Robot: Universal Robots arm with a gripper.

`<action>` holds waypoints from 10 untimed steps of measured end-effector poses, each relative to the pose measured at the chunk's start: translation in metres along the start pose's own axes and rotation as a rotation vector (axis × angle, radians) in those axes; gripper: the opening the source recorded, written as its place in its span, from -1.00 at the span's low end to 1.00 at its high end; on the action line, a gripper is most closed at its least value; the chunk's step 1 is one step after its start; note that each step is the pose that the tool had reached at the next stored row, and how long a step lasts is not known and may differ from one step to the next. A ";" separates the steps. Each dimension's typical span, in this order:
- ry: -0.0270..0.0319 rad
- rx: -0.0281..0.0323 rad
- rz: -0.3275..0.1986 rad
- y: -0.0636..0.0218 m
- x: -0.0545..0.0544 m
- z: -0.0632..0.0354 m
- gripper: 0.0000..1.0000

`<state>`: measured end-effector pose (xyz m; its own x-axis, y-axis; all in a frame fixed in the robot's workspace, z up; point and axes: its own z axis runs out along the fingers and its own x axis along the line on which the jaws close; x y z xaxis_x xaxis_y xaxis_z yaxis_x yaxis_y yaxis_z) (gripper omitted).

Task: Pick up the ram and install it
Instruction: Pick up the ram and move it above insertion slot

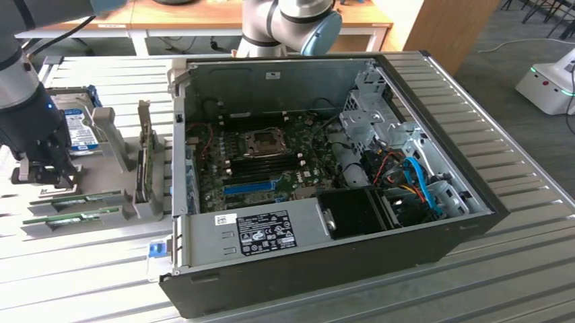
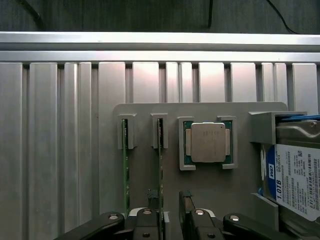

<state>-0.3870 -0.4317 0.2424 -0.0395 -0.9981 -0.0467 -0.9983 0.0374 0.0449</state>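
Two green ram sticks stand on edge in slots of a grey holder [image 2: 145, 112]. One ram [image 2: 160, 165] runs down to my gripper's fingers, and the other ram [image 2: 125, 170] stands parallel beside it. My gripper [image 2: 173, 212] hangs low over the holder, open, holding nothing. One finger [image 2: 162, 222] is right at the end of the nearer ram. In the exterior view my gripper [image 1: 45, 179] is at the far left, just above the two rams [image 1: 77, 200] [image 1: 67, 219]. The open computer case [image 1: 454, 232] lies in the middle, with its motherboard [image 1: 269, 161] exposed.
A processor chip [image 2: 207, 142] sits in its own grey cradle beside the rams. A hard drive with a blue label [image 2: 295, 175] [image 1: 79, 134] stands past it. Upright grey brackets [image 1: 148, 161] stand between the holder and the case. The ribbed metal table [image 1: 503, 282] extends around everything.
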 end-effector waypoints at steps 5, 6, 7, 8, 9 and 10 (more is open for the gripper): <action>0.0001 -0.0001 0.000 -0.0002 0.000 0.0056 -0.40; 0.0001 -0.0002 0.000 -0.0002 0.000 0.0056 -0.40; 0.0001 -0.0002 0.000 -0.0002 0.000 0.0056 -0.40; 0.0001 -0.0002 0.000 -0.0002 0.000 0.0056 -0.40; 0.0001 -0.0001 0.000 -0.0002 0.000 0.0057 -0.40; 0.0000 0.0000 0.000 -0.0003 0.000 0.0057 -0.40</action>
<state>-0.3870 -0.4317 0.2367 -0.0395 -0.9981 -0.0466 -0.9983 0.0374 0.0450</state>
